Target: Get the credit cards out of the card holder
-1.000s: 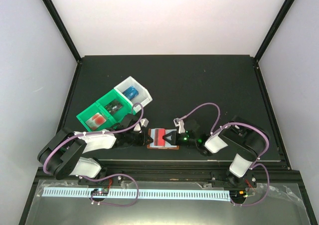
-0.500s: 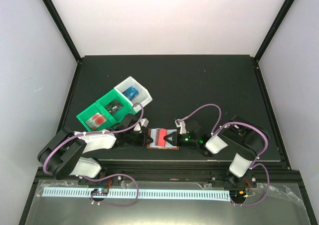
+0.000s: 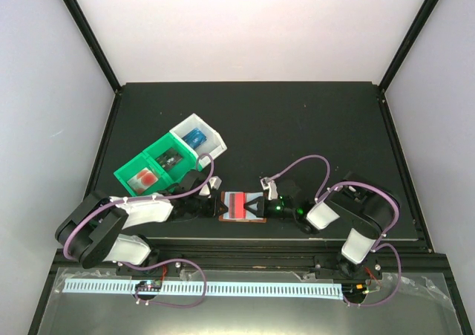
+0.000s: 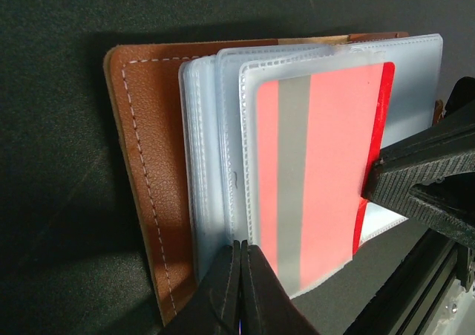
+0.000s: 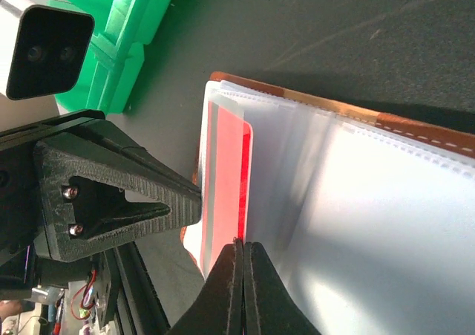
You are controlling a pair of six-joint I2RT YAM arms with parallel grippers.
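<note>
The brown card holder (image 3: 241, 219) lies open near the table's front edge, its clear pockets fanned out (image 4: 215, 149). A red card with a grey stripe (image 4: 334, 164) sits in the top pocket, and a bare red strip pokes out on the right. My left gripper (image 4: 241, 244) is shut, its tip pressed on the pocket stack's left edge. My right gripper (image 5: 242, 242) is shut too. Its tip touches the bare red edge of the card (image 5: 226, 179), and the fingers seem to pinch it.
A green-and-white bin tray (image 3: 169, 159) stands behind and left of the holder. It holds a blue card (image 3: 196, 137), a dark item (image 3: 172, 157) and a red item (image 3: 146, 177). The table's front rail runs just below the holder.
My right gripper has drawn back slightly to the right, uncovering more pale pocket. Its jaws parted briefly and shut again. The left gripper has stayed put.
</note>
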